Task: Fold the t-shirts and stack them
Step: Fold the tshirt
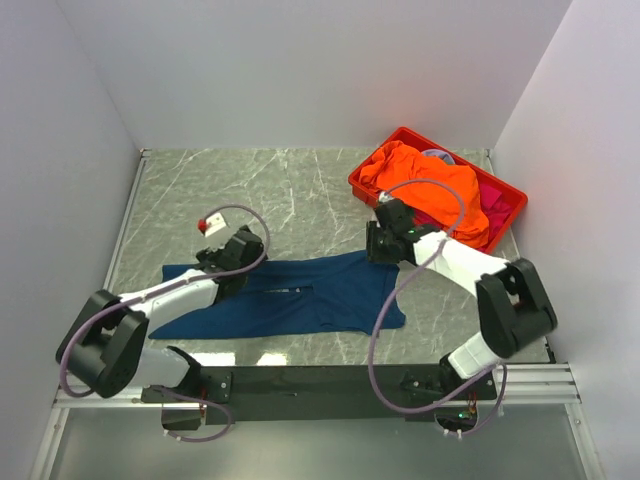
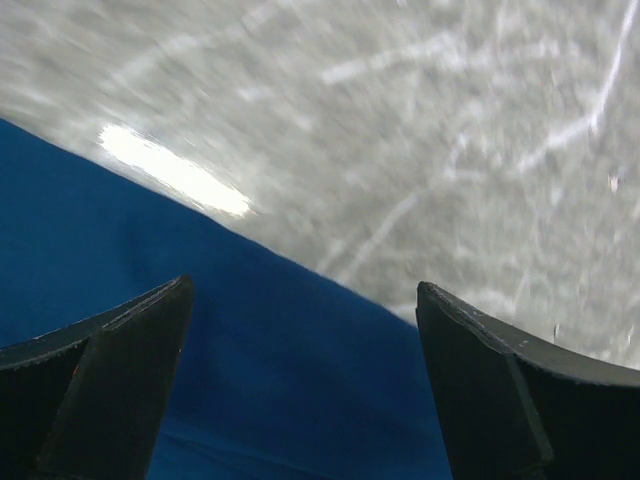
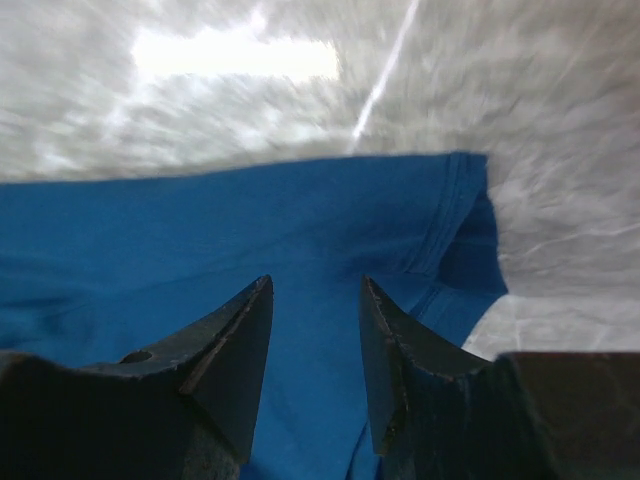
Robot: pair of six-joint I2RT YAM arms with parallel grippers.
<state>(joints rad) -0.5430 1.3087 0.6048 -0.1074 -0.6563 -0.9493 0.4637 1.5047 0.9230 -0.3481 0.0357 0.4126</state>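
Note:
A dark navy-blue t-shirt (image 1: 300, 300) lies flat as a long band across the near part of the marble table. My left gripper (image 1: 245, 245) hovers over its far edge near the left end, jaws wide open. In the left wrist view, blue cloth (image 2: 120, 250) lies under the open left gripper (image 2: 303, 285), with nothing between its fingers. My right gripper (image 1: 378, 243) is over the shirt's right end. In the right wrist view, the right gripper (image 3: 316, 280) is open above the cloth (image 3: 200, 230) near a hemmed sleeve (image 3: 455, 215). An orange t-shirt (image 1: 420, 185) and a magenta one (image 1: 493, 212) sit in the crate.
The red plastic crate (image 1: 512, 193) stands at the back right, close behind my right arm. A small white and red camera part sits on my left gripper. White walls close the table on three sides. Bare marble (image 1: 270, 190) stretches behind the shirt.

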